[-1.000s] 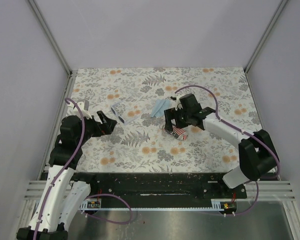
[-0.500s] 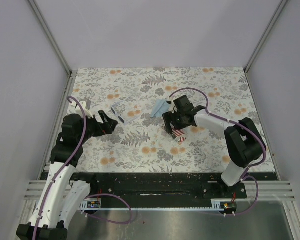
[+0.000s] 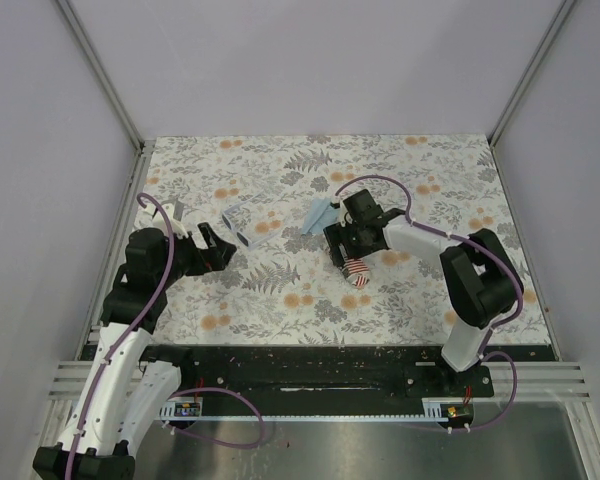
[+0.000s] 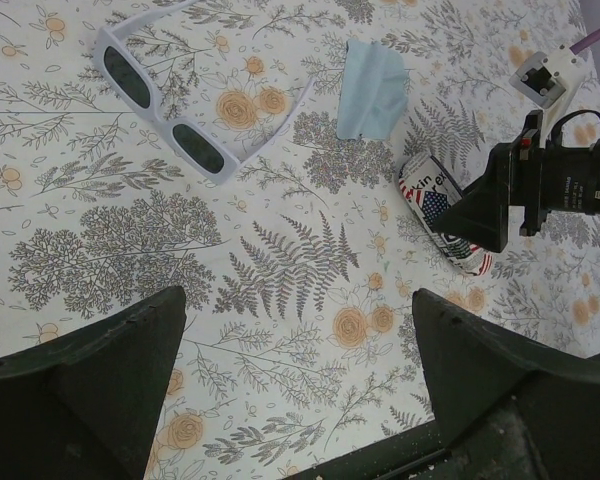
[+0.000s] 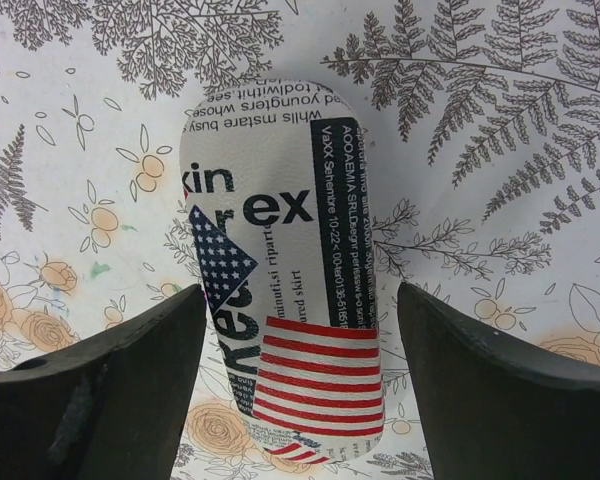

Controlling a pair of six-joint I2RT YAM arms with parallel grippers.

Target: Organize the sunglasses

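Observation:
The sunglasses (image 4: 202, 148), dark lenses in a pale frame, lie unfolded on the floral table, at the upper left of the left wrist view and left of centre from above (image 3: 235, 222). My left gripper (image 4: 298, 295) hangs open over bare table a little short of them (image 3: 220, 250). The closed stars-and-stripes case (image 5: 285, 270) lies flat between the fingers of my right gripper (image 5: 302, 292). These jaws are open astride it: the left finger (image 5: 130, 380) is at its edge, the right finger (image 5: 500, 390) a small gap away. From above, that gripper (image 3: 346, 258) covers the case's far end (image 3: 358, 272).
A light blue cloth (image 3: 320, 213) lies crumpled just beyond the case, also seen in the left wrist view (image 4: 372, 90). Pale walls with metal rails (image 3: 100, 80) enclose the table on three sides. The black base rail (image 3: 300, 365) runs along the near edge.
My right gripper has shifted a little left and settled lower over the case, its jaws narrowing slightly. The left arm has barely moved.

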